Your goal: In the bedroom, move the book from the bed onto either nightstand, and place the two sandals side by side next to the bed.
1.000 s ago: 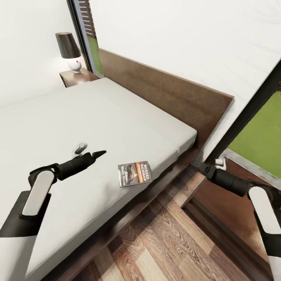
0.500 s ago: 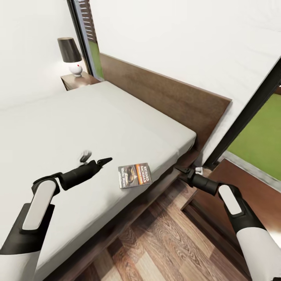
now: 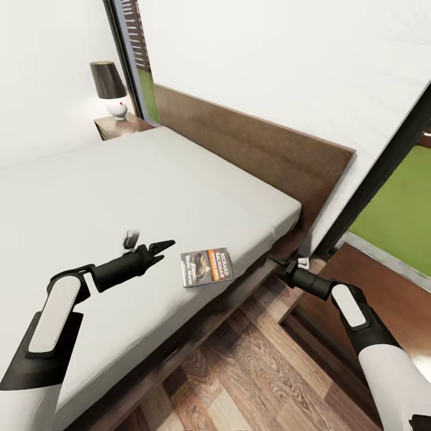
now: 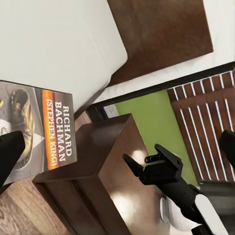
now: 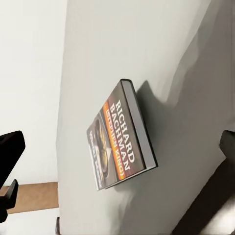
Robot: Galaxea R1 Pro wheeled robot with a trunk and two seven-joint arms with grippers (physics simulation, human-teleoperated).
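Flat, the book (image 3: 206,267) lies between both parted jaws.

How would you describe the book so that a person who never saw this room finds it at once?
Look at the large bed with the pale mattress and dark wood frame. Near its edge closest to the floor, between both grippers, lies the book, flat, cover up. It is the bed's one loose item, dark with an orange band reading "(Stephen King)".

I see the book (image 3: 206,267) ahead of my black left gripper (image 3: 160,246): dark cover, orange band, white lettering. It lies on the pale grey-white bed (image 3: 108,197) with its dark brown headboard (image 3: 251,149). Beside my black right gripper (image 3: 282,262), the nightstand (image 3: 383,299) is glossy dark brown over brown wood-grain floor (image 3: 251,371).
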